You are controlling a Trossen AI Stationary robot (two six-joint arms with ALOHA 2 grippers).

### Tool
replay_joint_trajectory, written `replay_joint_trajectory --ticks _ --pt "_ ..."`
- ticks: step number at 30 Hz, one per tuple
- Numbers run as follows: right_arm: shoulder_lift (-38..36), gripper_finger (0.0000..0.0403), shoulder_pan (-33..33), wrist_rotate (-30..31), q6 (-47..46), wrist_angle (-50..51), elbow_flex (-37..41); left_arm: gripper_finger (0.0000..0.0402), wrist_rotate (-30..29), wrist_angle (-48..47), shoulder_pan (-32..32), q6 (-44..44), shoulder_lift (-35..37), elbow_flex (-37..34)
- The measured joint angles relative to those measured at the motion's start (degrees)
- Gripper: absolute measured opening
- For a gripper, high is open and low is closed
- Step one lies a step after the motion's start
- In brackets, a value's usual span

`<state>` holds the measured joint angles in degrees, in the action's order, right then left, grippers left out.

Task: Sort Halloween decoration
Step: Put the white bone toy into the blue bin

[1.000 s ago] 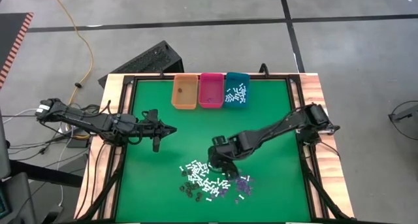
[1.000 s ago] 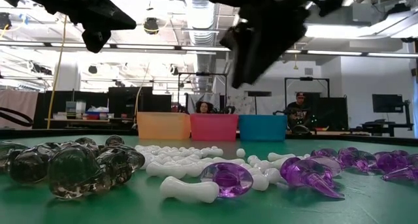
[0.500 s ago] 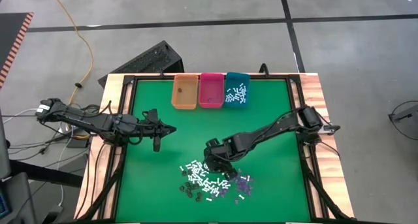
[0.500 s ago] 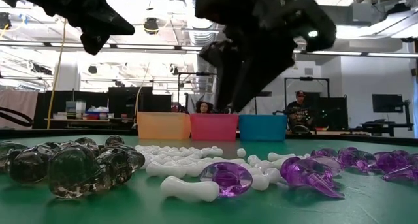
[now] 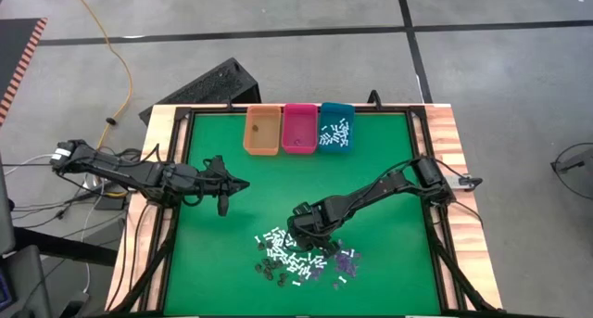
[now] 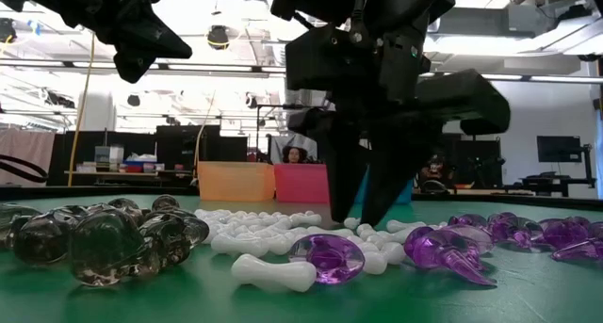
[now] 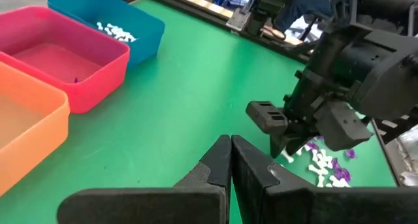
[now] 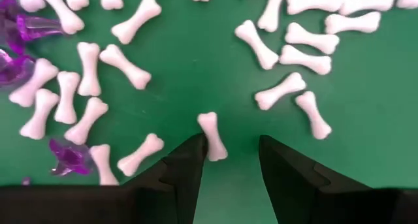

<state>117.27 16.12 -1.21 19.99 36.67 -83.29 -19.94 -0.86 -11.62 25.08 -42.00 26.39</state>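
You have an orange bin (image 5: 261, 133), pink bin (image 5: 299, 129) and teal bin (image 5: 335, 127) side by side at the green table's (image 5: 389, 160) far edge.

The hall was bright and evenly lit from overhead, with strip lights (image 6: 287, 22) glaring white along the ceiling in the low view, so both arms there showed as near-black silhouettes against them. On the green mat (image 5: 371, 160) shadows were soft and faint, pooled just beneath the arms. The nearest clear beads (image 6: 99, 243) in the low view looked soft, and the left gripper (image 7: 230, 160) was blurred in its own wrist view.
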Motion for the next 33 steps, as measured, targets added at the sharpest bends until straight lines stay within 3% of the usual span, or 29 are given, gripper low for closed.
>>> replay_joint_trajectory --ticks 7,20,33 --pt "0.0 0.0162 -0.1 0.2 -0.3 -0.3 0.1 0.0000 -0.2 0.2 0.0 -0.1 0.0 0.0" --pt "0.1 0.0021 0.4 -0.2 -3.4 -1.1 0.2 0.0000 -0.7 0.1 0.0 -0.2 0.0 0.0" --pt "-3.9 0.0017 -4.5 -0.3 -9.4 0.8 0.3 0.0000 -0.4 -0.3 0.0 -0.2 0.0 0.0"
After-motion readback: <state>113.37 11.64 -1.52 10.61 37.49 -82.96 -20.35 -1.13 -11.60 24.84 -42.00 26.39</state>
